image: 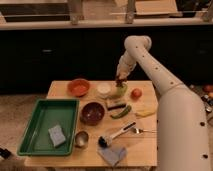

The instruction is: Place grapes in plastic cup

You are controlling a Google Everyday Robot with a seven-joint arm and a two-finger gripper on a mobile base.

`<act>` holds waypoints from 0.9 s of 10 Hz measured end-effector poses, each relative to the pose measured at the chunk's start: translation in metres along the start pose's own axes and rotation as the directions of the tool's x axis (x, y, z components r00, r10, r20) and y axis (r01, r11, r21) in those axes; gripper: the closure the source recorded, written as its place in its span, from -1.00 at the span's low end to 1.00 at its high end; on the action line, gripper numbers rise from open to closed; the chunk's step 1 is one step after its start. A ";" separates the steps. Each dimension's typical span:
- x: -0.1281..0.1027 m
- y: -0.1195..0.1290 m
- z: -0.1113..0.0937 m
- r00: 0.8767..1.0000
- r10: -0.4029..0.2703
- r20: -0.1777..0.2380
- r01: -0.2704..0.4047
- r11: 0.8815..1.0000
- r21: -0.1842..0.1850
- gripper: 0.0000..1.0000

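Observation:
My gripper (120, 80) hangs at the end of the white arm, over the back of the table. It is shut on the grapes (120, 81), a small dark reddish bunch at its tip. The plastic cup (121, 92), small and pale yellow-green, stands directly below the grapes. The bunch hangs just above the cup's rim. I cannot tell whether it touches the rim.
A white cup (104, 90) and an orange bowl (78, 87) stand left of the plastic cup, a tomato (136, 93) to its right. In front are a brown bowl (92, 112), a green vegetable (121, 111), a metal cup (81, 138), a brush (112, 136) and a blue cloth (112, 154). A green tray (35, 125) lies at the left.

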 end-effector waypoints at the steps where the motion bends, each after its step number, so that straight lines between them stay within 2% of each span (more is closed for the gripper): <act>1: 0.001 0.002 0.000 1.000 0.000 0.004 0.000 1.000 -0.004 1.00; 4: -0.004 0.003 0.005 0.999 -0.010 0.030 0.011 1.000 -0.021 1.00; 9: 0.001 0.006 0.005 0.998 -0.019 0.058 0.022 0.999 -0.042 1.00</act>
